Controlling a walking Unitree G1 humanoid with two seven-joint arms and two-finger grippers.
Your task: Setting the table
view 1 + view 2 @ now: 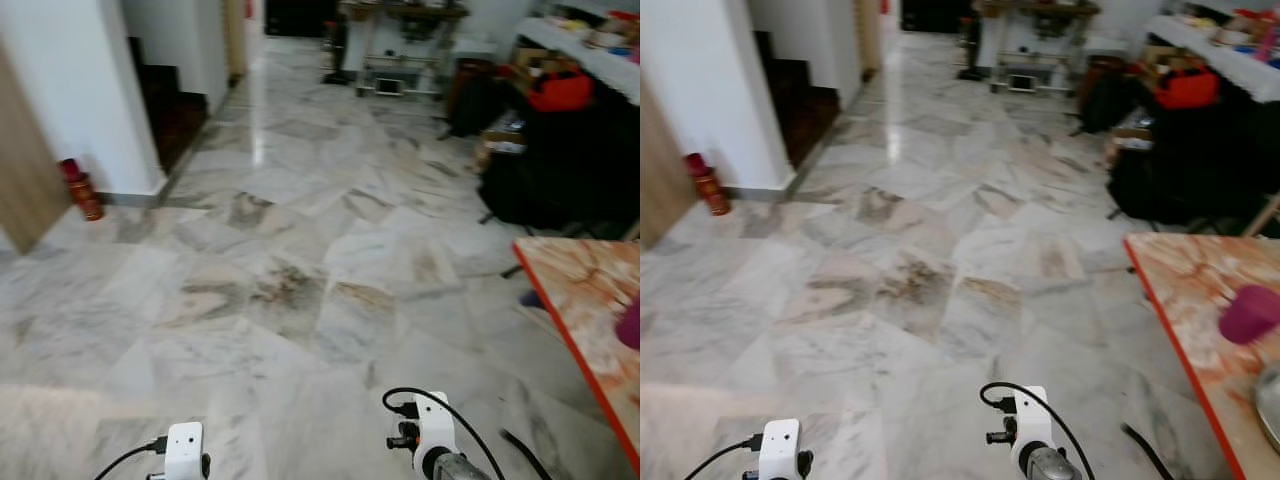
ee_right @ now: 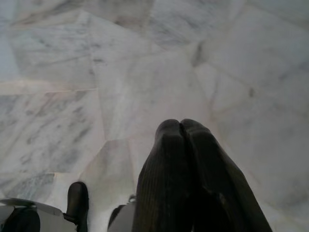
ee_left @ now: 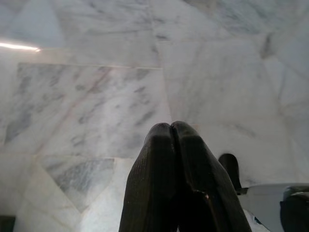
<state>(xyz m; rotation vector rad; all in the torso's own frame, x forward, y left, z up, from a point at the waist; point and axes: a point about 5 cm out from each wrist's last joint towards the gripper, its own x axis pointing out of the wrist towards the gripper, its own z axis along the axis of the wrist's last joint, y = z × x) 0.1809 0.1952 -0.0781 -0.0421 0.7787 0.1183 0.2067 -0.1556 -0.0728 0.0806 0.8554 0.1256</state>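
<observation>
**Two idle arms on the approach to the surface**

Both arms hang low over the marble floor [image 1: 300, 250], carrying nothing, as suits walking rather than handling. Left gripper [image 3: 173, 126]: fingers pressed together, pointing at the floor. Right gripper [image 2: 179, 123]: fingers likewise pressed together and empty. The surface [image 1: 1185, 280], orange-edged with a marbled top, lies ahead on the robot's right, well apart from both grippers. A purple cup [image 1: 1249, 313] stands near its left-hand edge, beside the rim of a metal dish [image 1: 1270, 400]. Judged stage: approach, no item yet collected.
</observation>
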